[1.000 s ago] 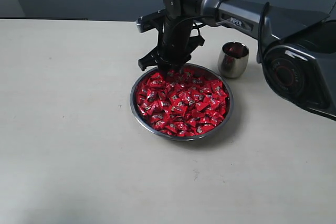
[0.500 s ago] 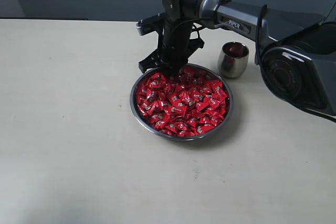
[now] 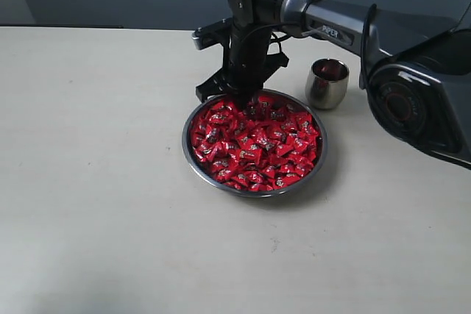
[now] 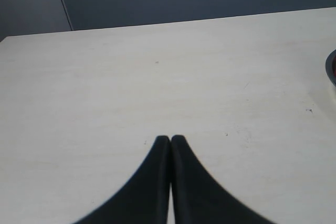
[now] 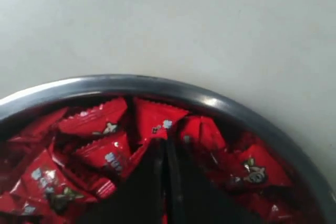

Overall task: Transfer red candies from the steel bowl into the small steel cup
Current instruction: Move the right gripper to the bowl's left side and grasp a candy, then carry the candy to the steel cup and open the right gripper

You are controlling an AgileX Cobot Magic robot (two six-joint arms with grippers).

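The red candies fill the steel bowl in a loose heap, pillows pointing every way, so no single long axis governs the pick. At the bowl's 12 o'clock edge in the exterior view, the right gripper dips into the heap, jaws clenched together. Whether a wrapper is pinched between them I cannot tell. From that gripper the small steel cup stands at about 3 o'clock, just outside the bowl's rim at 2 o'clock, upright, so the carry would be a lift and short sideways move by the nearer right arm. The cup's inside shows red, either candy or reflection. The left gripper is clamped shut over bare table.
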